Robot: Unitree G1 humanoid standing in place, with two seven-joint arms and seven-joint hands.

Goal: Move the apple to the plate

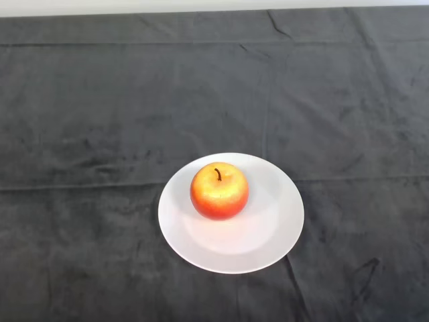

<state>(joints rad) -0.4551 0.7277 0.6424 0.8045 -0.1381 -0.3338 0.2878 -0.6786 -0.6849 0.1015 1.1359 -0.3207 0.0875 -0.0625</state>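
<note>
Head view, single frame. Table covered by a dark grey cloth with a soft, slightly mottled nap; the cloth fills nearly the whole view. Several creases visible: one long horizontal fold line near the far edge, a second horizontal line running across at about the level of the plate's far side, a faint vertical fold running from the far edge down toward the plate, and small wrinkles at the far centre-right and in the near right corner. Along the top of the view a thin pale strip shows beyond the cloth's far edge; cannot tell whether it is wall or floor. White round plate lies flat on the cloth, slightly below centre. Apple, red-orange with yellow patches, sits upright on the plate, stem up, offset toward the plate's far-left part. No part of the robot shows.
</note>
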